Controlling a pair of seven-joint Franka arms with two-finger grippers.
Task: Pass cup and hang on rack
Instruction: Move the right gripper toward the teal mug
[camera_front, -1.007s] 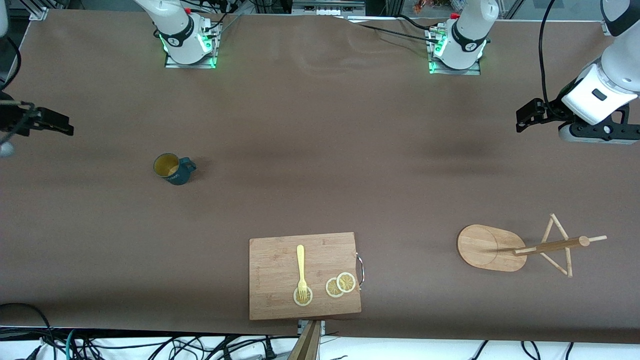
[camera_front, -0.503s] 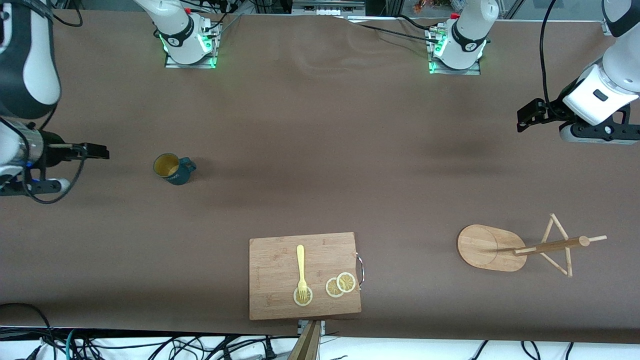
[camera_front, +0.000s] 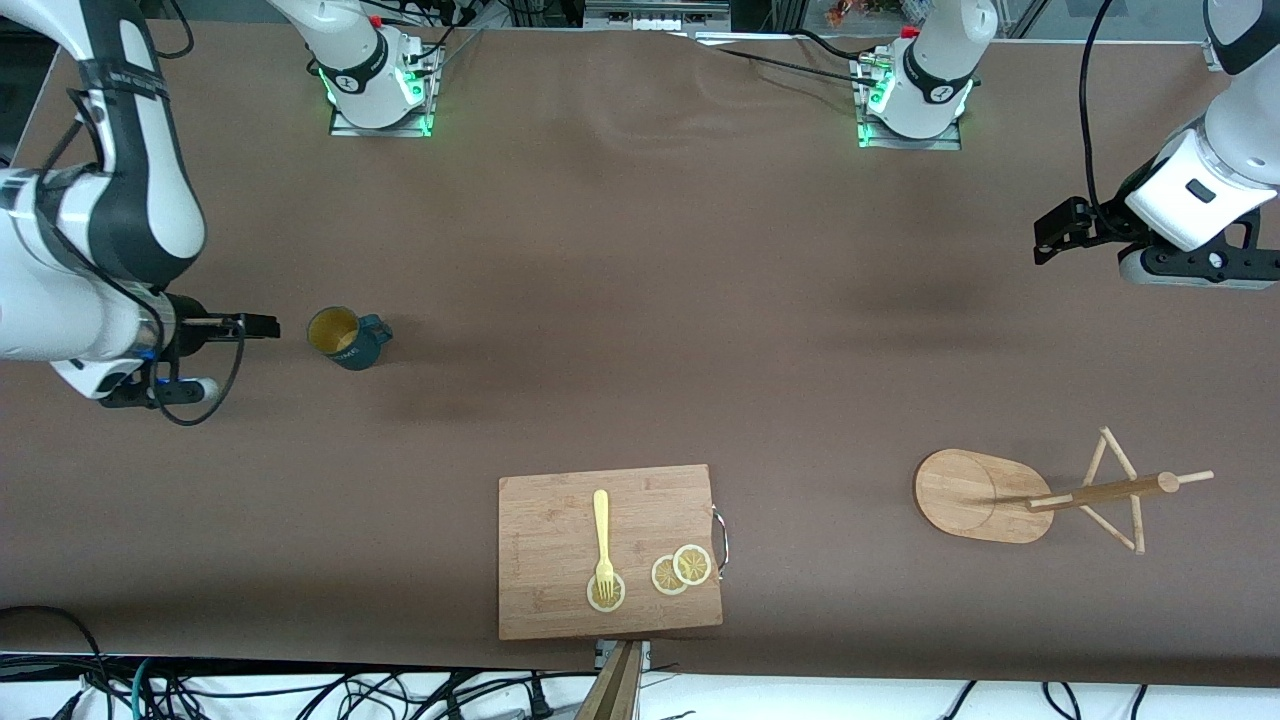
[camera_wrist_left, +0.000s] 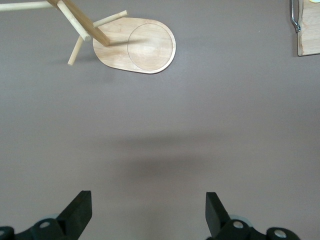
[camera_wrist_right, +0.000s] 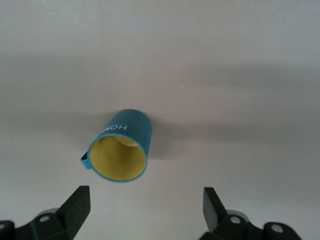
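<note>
The dark teal cup (camera_front: 345, 338) with a yellowish inside stands upright on the brown table toward the right arm's end. In the right wrist view the cup (camera_wrist_right: 122, 147) shows with its mouth toward the camera, ahead of the fingers. My right gripper (camera_front: 262, 325) is open and empty over the bare table beside the cup, apart from it; it also shows in the right wrist view (camera_wrist_right: 145, 207). The wooden rack (camera_front: 975, 495) stands toward the left arm's end and shows in the left wrist view (camera_wrist_left: 137, 47). My left gripper (camera_front: 1042, 243) waits open and empty above the table; it also shows in the left wrist view (camera_wrist_left: 148, 210).
A rectangular wooden cutting board (camera_front: 560, 520) lies near the table's front edge, with a yellow fork (camera_front: 602, 535) and lemon slices (camera_front: 682, 570) on it. Its handle corner (camera_wrist_left: 309, 30) shows in the left wrist view. The arm bases (camera_front: 375, 80) stand along the back edge.
My right arm has swung in from the table's end toward the cup, and its gripper now sits close beside it. The cup, rack and left arm have not moved.
</note>
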